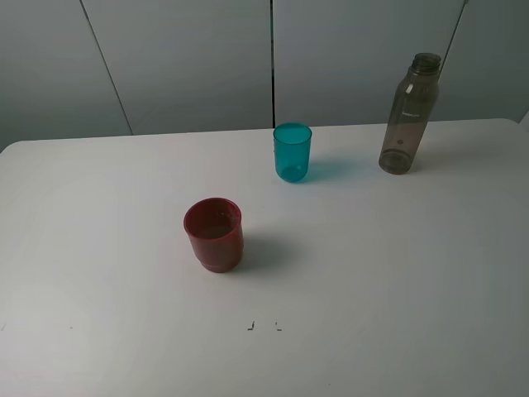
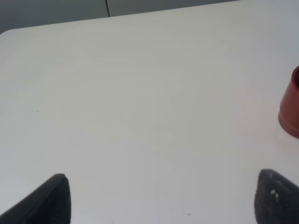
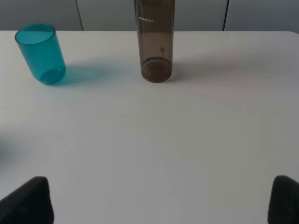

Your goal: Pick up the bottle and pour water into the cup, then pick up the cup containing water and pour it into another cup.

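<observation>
You are looking at a white table (image 1: 397, 273) with three things standing on it, all upright and well apart from each other. The bottle (image 1: 408, 114) is standing at the far right of the table, near the back edge, and its top is open with no cap on. The teal cup (image 1: 293, 152) is standing to the left of the bottle, near the middle of the back. The red cup (image 1: 214, 234) is sitting closer to you and a little to the left. Your left gripper (image 2: 161, 198) is hanging over bare table with its fingers (image 2: 46, 200) spread wide apart and nothing between them; the red cup is peeking in at the edge of its camera view. Your right gripper (image 3: 161, 200) is also spread wide apart and holding nothing, and it is pointing at the bottle, with the teal cup off to one side
</observation>
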You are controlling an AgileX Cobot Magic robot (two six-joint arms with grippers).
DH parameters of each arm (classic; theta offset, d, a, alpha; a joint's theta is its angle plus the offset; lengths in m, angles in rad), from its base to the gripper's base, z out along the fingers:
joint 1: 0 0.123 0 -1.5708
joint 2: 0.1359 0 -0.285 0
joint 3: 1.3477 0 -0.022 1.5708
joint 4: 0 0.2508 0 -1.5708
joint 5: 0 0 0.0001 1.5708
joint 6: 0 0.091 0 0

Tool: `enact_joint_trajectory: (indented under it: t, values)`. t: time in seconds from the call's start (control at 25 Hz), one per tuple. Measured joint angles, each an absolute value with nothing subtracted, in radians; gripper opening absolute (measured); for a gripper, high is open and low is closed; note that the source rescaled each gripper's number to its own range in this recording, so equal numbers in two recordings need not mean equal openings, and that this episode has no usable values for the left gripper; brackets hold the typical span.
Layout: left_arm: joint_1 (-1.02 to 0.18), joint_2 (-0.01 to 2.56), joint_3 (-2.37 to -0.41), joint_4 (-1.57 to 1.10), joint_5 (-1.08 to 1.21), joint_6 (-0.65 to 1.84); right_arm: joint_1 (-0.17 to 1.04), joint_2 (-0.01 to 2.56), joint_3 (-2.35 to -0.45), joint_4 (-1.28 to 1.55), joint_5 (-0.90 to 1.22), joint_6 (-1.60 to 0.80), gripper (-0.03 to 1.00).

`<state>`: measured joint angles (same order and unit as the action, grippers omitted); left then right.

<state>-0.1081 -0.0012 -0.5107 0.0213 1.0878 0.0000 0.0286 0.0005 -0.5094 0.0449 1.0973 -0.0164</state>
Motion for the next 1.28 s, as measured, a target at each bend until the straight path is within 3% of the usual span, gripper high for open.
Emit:
enact_joint_trajectory:
  t: [1.28]
  values:
    - [-0.108,-0.001,-0.511,0.021,1.088,0.0,0.029,-0.001,-0.509,0.045,1.097,-0.016,1.0]
